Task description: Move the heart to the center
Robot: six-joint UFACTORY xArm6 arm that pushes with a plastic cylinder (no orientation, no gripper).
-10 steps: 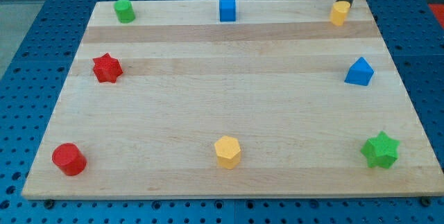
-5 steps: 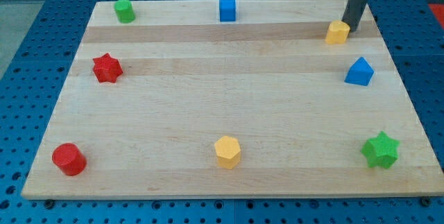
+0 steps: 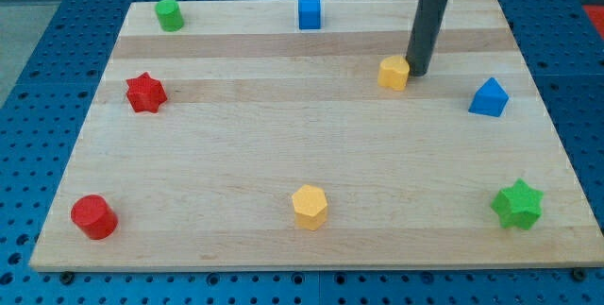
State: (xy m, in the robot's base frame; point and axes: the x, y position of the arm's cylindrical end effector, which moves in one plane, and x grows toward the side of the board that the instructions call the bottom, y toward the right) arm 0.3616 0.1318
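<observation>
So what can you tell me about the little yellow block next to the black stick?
The yellow heart block is small, chunky and looks like smooth plastic. It sits flat on the wooden board, right of center toward the view's top. My tip is against its right side. No other block touches it; the blue block sits apart on its right.

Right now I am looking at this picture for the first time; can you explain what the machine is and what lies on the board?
One camera looks down on a wooden board. The dark rod is a robot arm's end; it holds nothing, only pushes. My tip touches the right side of the yellow heart block. Also there: a green cylinder, blue cube, red star, blue pointed block, red cylinder, yellow hexagon, green star.
</observation>
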